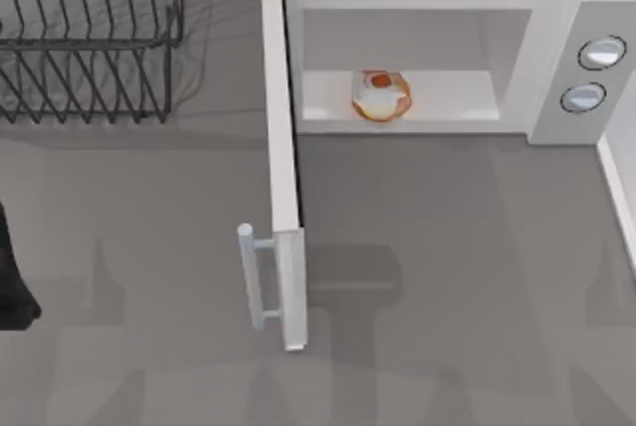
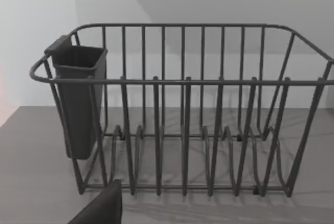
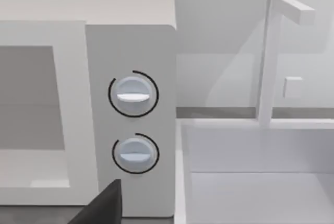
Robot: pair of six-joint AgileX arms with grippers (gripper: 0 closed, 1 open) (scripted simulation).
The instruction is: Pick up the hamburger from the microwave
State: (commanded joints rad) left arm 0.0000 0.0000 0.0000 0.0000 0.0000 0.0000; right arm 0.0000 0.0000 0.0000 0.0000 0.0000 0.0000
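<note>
1. Top view: the microwave (image 1: 427, 59) is standing at the far side with its door (image 1: 283, 168) swung open toward the near side. The hamburger (image 1: 380, 95) is sitting on the cavity floor, left of centre. A dark piece of the left arm (image 1: 12, 277) is showing at the table's left edge, left of the open door.
2. Left wrist view: this camera is facing the black wire dish rack (image 2: 182, 114); whether the fingers are open or closed cannot be told.
3. Right wrist view: this camera is facing the two knobs (image 3: 133, 94), so the right arm is probably nearer the cavity; its finger state cannot be told.

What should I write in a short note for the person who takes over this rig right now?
Left arm: parked at the table's left edge, facing the dish rack.
Right arm: facing the knobs.
Microwave: door swung fully open.
Hamburger: on the cavity floor, untouched.
Done: door open.
Left: reach in, grasp the hamburger, lift it out.
</note>
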